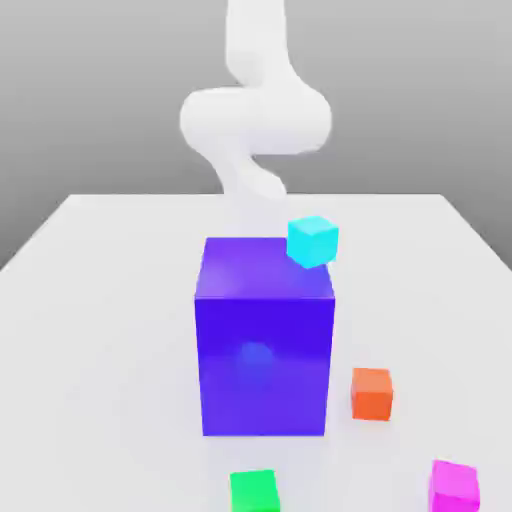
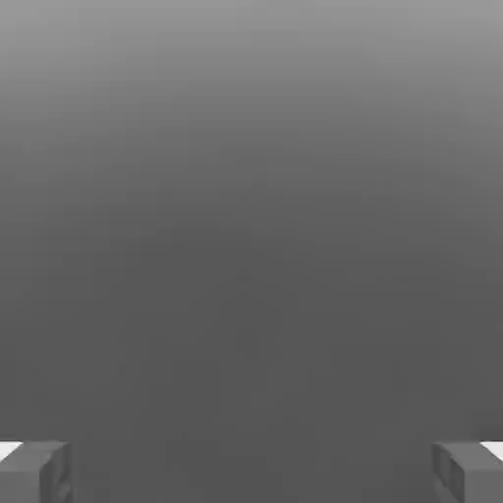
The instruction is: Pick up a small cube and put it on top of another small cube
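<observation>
Four small cubes appear in the exterior view. A cyan cube sits slightly tilted at the far right corner of the big blue block's top; I cannot tell whether it rests on the block or is behind it. An orange cube lies on the table to the block's right. A green cube and a magenta cube lie near the front edge. In the hand view my gripper is open, its grey fingertips far apart with only grey background between them. Nothing is held.
A large blue block stands upright in the middle of the white table, much taller than the small cubes. The white arm rises behind it at the table's far side.
</observation>
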Controlling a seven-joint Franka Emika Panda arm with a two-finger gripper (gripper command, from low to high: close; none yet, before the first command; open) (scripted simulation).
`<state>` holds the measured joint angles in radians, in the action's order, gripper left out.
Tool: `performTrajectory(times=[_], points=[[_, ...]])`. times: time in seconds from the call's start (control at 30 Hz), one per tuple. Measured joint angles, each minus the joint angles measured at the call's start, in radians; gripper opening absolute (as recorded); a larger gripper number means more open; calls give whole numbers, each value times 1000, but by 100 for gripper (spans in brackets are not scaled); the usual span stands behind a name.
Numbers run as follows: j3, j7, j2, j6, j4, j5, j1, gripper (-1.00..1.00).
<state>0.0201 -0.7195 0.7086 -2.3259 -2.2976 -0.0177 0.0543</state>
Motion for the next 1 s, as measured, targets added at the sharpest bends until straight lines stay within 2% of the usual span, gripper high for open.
performTrajectory(times=[0.3, 0.6, 0.8, 1.0], points=[[47, 303, -334, -91, 10, -79, 171, 0], [23, 580, -659, -183, 19, -128, 281, 0], [-8, 717, -871, -249, 23, -92, 328, 0], [-23, 796, -1079, -324, 30, 9, 372, 0]])
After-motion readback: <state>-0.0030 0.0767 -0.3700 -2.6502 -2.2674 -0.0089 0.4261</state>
